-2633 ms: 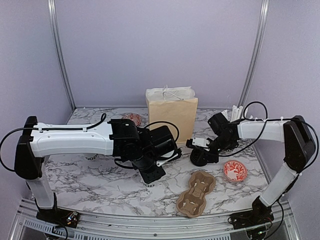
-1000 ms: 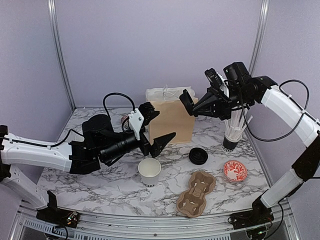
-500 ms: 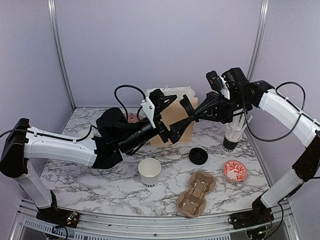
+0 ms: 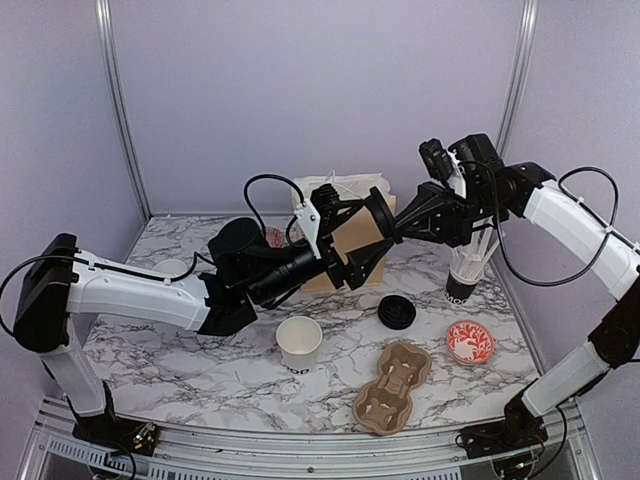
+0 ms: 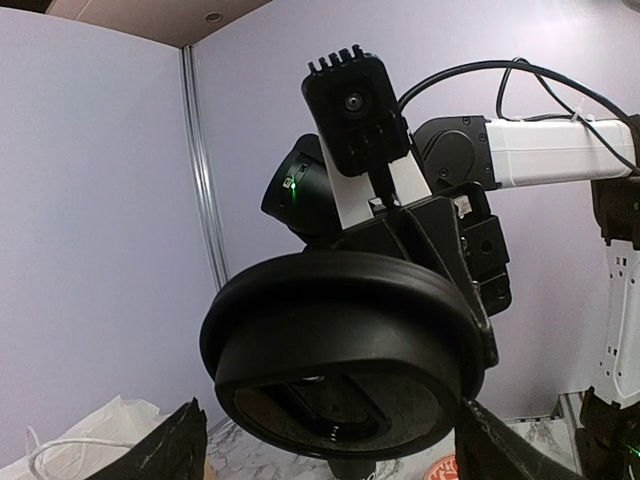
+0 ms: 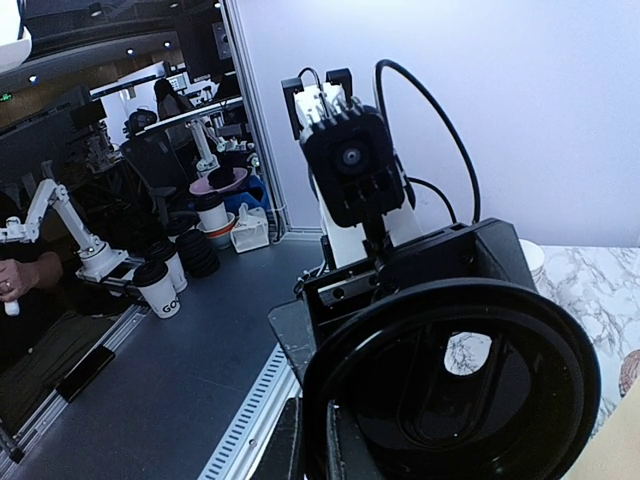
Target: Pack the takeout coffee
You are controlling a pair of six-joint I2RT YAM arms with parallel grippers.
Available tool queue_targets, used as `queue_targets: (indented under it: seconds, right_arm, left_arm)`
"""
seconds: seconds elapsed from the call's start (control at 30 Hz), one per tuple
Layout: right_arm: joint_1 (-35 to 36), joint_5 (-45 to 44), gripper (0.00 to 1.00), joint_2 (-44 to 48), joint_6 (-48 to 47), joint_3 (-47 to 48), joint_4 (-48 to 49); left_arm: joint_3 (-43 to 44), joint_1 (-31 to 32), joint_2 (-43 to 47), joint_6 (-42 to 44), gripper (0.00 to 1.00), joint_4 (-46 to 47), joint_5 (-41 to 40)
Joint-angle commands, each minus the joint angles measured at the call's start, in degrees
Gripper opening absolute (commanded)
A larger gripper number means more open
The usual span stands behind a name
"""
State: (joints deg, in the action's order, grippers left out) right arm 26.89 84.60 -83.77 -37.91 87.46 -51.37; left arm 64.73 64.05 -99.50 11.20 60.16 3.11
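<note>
marbled tabletop (image 4: pixel 180 345), lilac walls (image 4: pixel 300 90); right gripper (image 4: pixel 390 224) holds black lid (image 5: pixel 340 340)

DESK: Where's your room?

FLOOR: Bare marble table (image 4: pixel 160 345) left of the lidless cup (image 4: pixel 300 343). Your left gripper (image 4: pixel 370 226), spread around the black lid (image 5: pixel 345 350) pinched by your right gripper (image 4: pixel 390 222), blocks the paper bag (image 4: pixel 352 235); stick cup (image 4: pixel 465 270), loose lid (image 4: pixel 397 312), pulp carrier (image 4: pixel 392 387) and red bowl (image 4: pixel 470 342) crowd the right.
</note>
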Motion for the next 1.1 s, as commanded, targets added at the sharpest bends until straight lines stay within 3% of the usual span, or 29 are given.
queue_targets:
  seconds: [0.0,0.27,0.67,0.83,1.0,1.07]
  right_arm:
    - [0.4,0.9,0.07,1.8,0.7,-0.4,1.2]
    - [0.3,0.0,0.08,2.3,0.9,-1.4,1.6]
    - [0.2,-0.1,0.08,2.3,1.1,-1.8,1.7]
    - [0.0,-0.4,0.08,2.3,1.1,-1.9,1.7]
    - [-0.4,-0.3,0.09,2.2,1.1,-1.9,1.8]
    - [-0.9,-0.2,0.14,2.2,1.3,-1.9,1.8]
  left_arm:
    - [3.1,-1.2,-1.3,-2.5,0.83,2.8,2.5]
    - [3.1,-1.7,-1.8,-3.6,0.75,2.8,4.9]
    - [3.3,-1.9,-1.9,-3.9,0.84,3.2,5.1]
    - [3.3,-2.0,-1.9,-3.8,0.75,2.8,8.1]
    - [2.7,-1.9,-1.4,-3.5,0.71,2.4,8.5]
    - [1.9,-2.0,-0.7,-3.5,0.71,2.1,7.6]
